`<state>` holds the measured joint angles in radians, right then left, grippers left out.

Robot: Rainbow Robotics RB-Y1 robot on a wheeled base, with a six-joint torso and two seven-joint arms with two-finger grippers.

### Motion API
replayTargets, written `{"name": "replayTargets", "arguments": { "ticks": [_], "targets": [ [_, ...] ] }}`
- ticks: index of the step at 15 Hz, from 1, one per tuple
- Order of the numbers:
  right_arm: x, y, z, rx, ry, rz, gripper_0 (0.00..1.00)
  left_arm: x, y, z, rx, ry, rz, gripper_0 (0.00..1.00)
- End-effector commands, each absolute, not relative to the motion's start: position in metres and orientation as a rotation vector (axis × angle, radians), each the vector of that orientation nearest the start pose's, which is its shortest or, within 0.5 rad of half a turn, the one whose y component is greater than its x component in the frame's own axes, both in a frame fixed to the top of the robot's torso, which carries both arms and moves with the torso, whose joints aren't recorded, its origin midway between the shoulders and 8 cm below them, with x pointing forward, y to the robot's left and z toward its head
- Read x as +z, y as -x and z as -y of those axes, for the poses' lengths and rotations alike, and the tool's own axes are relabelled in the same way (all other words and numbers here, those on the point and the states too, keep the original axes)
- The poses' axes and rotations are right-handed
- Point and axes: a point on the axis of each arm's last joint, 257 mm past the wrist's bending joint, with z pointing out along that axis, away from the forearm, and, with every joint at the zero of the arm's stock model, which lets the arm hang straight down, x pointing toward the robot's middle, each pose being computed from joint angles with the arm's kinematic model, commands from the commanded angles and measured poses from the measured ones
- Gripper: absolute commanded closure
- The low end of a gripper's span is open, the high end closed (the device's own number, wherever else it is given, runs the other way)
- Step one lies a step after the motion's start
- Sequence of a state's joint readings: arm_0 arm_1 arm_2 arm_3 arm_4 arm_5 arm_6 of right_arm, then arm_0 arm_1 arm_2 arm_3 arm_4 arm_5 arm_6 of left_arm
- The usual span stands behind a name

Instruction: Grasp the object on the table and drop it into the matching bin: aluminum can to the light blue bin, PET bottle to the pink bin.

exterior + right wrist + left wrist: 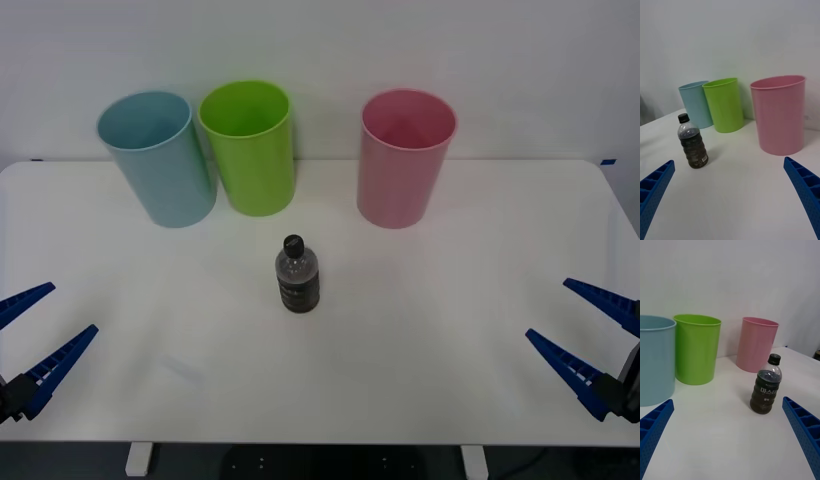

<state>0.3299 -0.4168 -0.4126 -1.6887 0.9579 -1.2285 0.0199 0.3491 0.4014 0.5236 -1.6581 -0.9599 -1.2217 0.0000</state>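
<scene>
Waiting untouched, the PET bottle (297, 276) stands upright mid-table, nearer than the pink bin (405, 158); grasp and drop both remain. The left gripper (28, 345) and right gripper (592, 340) hang at the near corners, fingers spread. The table (480, 300) is white, backed by a plain wall.

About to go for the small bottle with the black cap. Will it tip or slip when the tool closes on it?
The small clear plastic bottle with black cap stands upright and narrow, so a sideways nudge could tip it, and it would probably roll. Dark liquid fills most of it, so it is likely heavy for its size. The smooth plastic may slip; the ribbed waist looks easier to hold.
</scene>
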Motion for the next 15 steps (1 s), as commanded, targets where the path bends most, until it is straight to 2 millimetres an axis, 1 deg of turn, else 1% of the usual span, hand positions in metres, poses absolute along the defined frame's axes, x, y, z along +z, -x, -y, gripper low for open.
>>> {"name": "replayTargets", "arguments": {
  "ticks": [1,2,4,6,9,11,13,15],
  "targets": [
    [-0.178,-0.347,0.253,0.697,0.64,-1.405,0.0,-0.169,-0.342,-0.33,-0.567,-0.465,-1.441,0.0],
    [-0.181,-0.348,0.242,0.723,0.65,-1.398,0.0,-0.169,-0.342,-0.33,-0.567,-0.465,-1.441,0.0],
    [-0.19,-0.351,0.23,0.752,0.663,-1.396,0.0,-0.169,-0.342,-0.33,-0.567,-0.465,-1.441,0.0],
    [-0.195,-0.355,0.22,0.768,0.678,-1.386,0.0,-0.169,-0.342,-0.33,-0.567,-0.465,-1.441,0.0],
    [-0.205,-0.355,0.199,0.806,0.711,-1.376,0.0,-0.169,-0.342,-0.33,-0.567,-0.465,-1.441,0.0],
    [-0.208,-0.357,0.188,0.815,0.736,-1.362,0.0,-0.169,-0.342,-0.33,-0.567,-0.465,-1.441,0.0],
    [-0.211,-0.362,0.178,0.747,0.789,-1.324,0.0,-0.169,-0.342,-0.33,-0.567,-0.465,-1.441,0.0],
    [-0.216,-0.368,0.169,0.705,0.804,-1.319,0.0,-0.169,-0.342,-0.33,-0.567,-0.465,-1.441,0.0]
  ]
}}
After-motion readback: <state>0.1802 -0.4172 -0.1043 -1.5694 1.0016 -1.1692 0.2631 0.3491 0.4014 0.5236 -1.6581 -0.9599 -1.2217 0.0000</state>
